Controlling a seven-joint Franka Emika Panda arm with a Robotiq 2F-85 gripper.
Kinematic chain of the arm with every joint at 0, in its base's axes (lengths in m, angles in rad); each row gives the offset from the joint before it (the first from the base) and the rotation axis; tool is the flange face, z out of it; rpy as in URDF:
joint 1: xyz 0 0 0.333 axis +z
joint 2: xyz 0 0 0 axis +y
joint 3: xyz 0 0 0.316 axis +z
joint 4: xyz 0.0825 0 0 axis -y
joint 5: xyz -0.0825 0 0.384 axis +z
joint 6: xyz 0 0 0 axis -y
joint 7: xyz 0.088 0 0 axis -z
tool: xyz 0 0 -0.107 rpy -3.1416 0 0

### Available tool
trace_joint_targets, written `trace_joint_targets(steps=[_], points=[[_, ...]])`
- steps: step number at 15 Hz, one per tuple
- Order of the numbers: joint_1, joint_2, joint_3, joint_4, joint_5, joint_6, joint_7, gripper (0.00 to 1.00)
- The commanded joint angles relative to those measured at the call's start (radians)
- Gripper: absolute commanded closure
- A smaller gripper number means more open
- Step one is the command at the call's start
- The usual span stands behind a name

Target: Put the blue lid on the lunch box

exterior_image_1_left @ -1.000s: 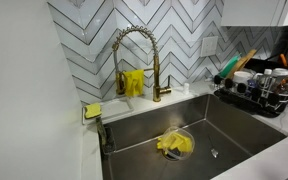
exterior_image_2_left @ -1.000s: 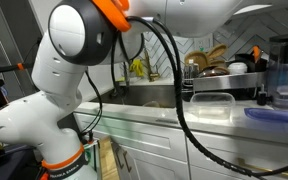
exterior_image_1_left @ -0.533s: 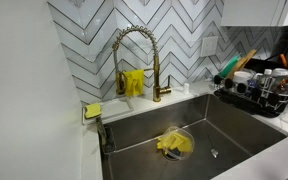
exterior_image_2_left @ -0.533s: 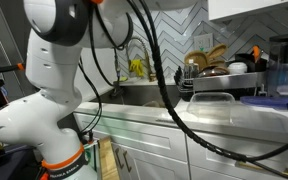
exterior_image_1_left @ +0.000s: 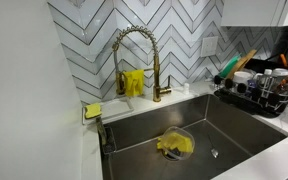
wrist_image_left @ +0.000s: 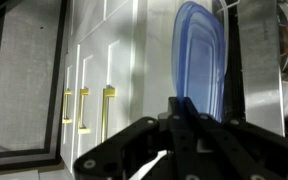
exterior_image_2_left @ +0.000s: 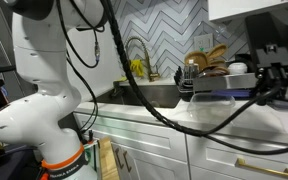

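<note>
The blue lid point(exterior_image_2_left: 222, 94) is a flat blue plastic piece, held level just above the counter at the right of an exterior view. My gripper point(exterior_image_2_left: 256, 88) is shut on its right edge. The clear lunch box point(exterior_image_2_left: 212, 103) sits on the white counter right under the lid; I cannot tell whether they touch. In the wrist view the blue lid point(wrist_image_left: 198, 58) shows its broad face in front of my shut fingers point(wrist_image_left: 179, 108), with white cabinet doors behind. My gripper, the lid and the box are out of sight in the sink-facing exterior view.
A black dish rack point(exterior_image_1_left: 252, 96) full of dishes stands beside the sink point(exterior_image_1_left: 234, 130), with a flat green piece point(exterior_image_1_left: 234, 65) in it. A gold faucet point(exterior_image_1_left: 134, 50) rises behind the sink. A yellow cloth point(exterior_image_1_left: 174, 145) lies in the basin. The cabinets have gold handles point(wrist_image_left: 106, 112).
My arm has moved up and a little to the left. The blue lid has moved left from the counter's right end to just over the lunch box, still in my grip.
</note>
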Motion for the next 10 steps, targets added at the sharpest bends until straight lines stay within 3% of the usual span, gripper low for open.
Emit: trace_joint_targets(steps=[1, 3, 4, 8, 10], points=[[0.076, -0.131, -0.04, -0.175, -0.031, 0.028, 0.004, 0.98], [0.109, -0.162, -0.051, -0.22, -0.042, 0.024, -0.03, 0.98], [0.102, -0.089, -0.063, -0.117, -0.017, -0.009, -0.009, 0.93], [0.128, -0.131, -0.07, -0.172, -0.023, -0.005, -0.014, 0.93], [0.129, -0.127, -0.075, -0.174, -0.006, 0.008, -0.001, 0.98]])
